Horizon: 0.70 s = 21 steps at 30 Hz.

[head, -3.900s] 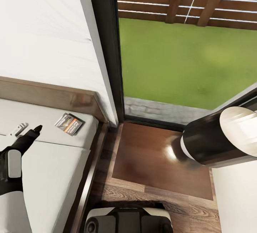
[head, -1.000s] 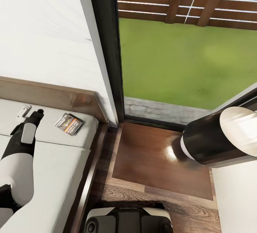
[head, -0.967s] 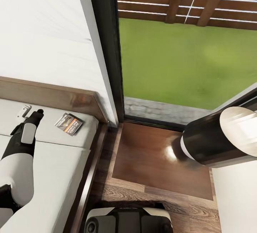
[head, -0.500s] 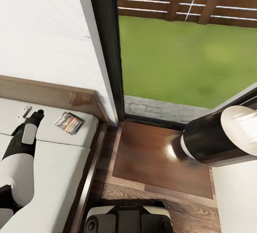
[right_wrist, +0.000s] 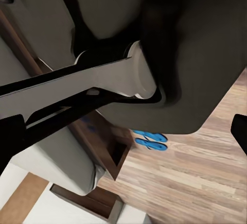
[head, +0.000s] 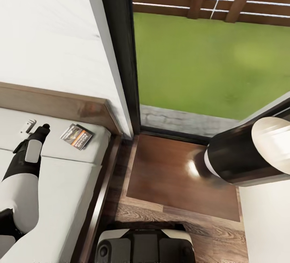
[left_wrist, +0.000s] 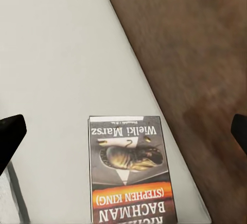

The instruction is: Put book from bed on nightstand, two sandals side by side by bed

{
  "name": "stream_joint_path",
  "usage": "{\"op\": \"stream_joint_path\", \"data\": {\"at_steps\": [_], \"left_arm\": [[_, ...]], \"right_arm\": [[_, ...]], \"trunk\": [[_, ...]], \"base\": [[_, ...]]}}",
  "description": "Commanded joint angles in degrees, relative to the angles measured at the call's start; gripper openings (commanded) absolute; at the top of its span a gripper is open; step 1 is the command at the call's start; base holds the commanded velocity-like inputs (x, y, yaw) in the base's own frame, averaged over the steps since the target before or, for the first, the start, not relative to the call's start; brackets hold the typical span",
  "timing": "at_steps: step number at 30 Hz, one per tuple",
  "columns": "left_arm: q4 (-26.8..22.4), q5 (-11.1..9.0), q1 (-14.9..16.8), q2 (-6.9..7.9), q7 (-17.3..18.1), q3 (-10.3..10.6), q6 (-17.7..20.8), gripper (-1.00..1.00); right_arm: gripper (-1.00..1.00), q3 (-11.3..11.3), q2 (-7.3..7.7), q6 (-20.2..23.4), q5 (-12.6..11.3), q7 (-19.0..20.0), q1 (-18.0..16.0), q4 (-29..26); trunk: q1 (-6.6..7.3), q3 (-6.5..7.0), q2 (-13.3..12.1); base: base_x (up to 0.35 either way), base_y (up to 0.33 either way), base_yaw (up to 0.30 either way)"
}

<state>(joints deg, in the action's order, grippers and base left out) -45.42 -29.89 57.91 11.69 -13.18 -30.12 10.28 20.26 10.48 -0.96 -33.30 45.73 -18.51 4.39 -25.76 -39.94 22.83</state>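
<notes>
We see the book (head: 77, 136) lying flat on the bed (head: 68, 182) near the headboard corner, our left gripper (head: 40, 129) spread wide just beside it. Our right gripper's fingertips sit apart; blue sandals (right_wrist: 150, 140) lie beside the bed frame.

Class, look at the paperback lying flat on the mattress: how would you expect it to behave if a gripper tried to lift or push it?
The book looks thin, so it is probably light and may flex. Lying flat on the soft mattress, its edges may be hard to get under. Pushed, it would likely slide, not roll.
</notes>
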Motion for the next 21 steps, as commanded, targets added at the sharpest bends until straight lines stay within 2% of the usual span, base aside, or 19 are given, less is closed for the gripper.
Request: {"op": "stream_joint_path", "data": {"at_steps": [1, 16, 21], "left_arm": [[-0.1, -0.5, 0.0, 0.0, -0.3, 0.0, 0.3, 1.0], [0.0, -0.5, 0.0, -0.04, -0.3, 0.1, 0.2, 1.0], [0.0, -0.5, 0.0, -0.61, -0.3, 0.0, 0.2, 1.0]], "right_arm": [[1.0, 0.5, -0.02, -0.1, -0.5, 0.3, -0.1, 0.2], [1.0, 0.5, -0.02, -0.1, -0.5, 0.3, -0.1, 0.2], [1.0, 0.5, -0.02, -0.1, -0.5, 0.3, -0.1, 0.2]], "trunk": [[-0.03, -0.16, 0.1], [-0.03, -1.52, 0.1], [-0.03, -1.97, 0.1]], "base": [[0.0, 0.0, 0.0], [0.0, 0.0, 0.0], [0.0, 0.0, 0.0]]}}
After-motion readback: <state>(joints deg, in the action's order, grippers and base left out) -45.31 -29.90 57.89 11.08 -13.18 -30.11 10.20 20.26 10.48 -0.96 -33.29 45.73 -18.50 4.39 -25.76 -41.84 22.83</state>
